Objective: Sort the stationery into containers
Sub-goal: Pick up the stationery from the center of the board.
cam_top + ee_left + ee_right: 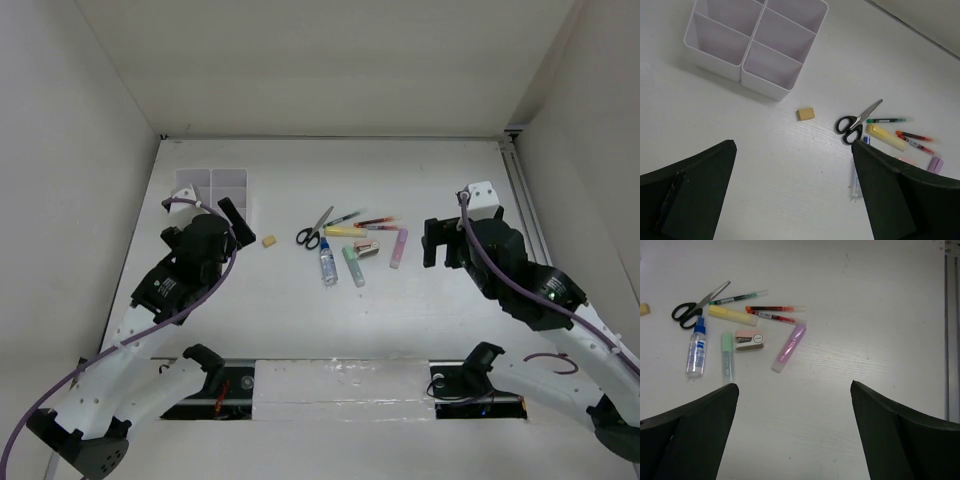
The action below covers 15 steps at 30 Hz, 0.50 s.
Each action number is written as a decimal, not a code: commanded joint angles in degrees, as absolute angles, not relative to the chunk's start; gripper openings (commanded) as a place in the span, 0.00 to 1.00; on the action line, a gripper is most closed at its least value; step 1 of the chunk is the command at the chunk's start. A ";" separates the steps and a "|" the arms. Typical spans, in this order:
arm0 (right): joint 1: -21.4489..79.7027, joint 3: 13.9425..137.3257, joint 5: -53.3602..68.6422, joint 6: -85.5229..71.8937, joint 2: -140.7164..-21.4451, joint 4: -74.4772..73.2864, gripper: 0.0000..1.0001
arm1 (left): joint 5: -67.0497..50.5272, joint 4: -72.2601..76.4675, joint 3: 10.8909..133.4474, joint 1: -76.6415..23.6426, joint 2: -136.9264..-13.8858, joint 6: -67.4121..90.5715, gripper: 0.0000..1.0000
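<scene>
The stationery lies in a loose cluster mid-table: black-handled scissors (313, 230) (695, 305), a yellow marker (732, 315), thin pens (775, 312), a blue-capped clear bottle (696, 350), a green marker (727, 355) and a pink marker (789, 347). A tan eraser (805, 113) sits apart, between the cluster and the white divided containers (767, 85) at the back left. My left gripper (793, 145) hovers open near the containers, holding nothing. Right of the cluster, my right gripper (793, 385) is open and empty too.
A small pink-and-tan stapler-like item (750, 339) lies among the markers. White walls enclose the table on three sides. A metal rail (951, 315) runs along the right edge.
</scene>
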<state>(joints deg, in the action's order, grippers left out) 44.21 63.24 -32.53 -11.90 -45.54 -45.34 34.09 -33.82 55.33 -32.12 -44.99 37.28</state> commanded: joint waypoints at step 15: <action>41.40 62.49 -30.06 -10.02 -43.86 -43.15 1.00 | 21.01 -29.89 55.55 -35.14 -56.05 45.34 1.00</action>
<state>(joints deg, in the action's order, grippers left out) 41.95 61.98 -30.87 -10.33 -43.59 -43.33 25.17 -32.27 55.37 -32.80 -50.76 41.80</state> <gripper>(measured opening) 0.999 0.997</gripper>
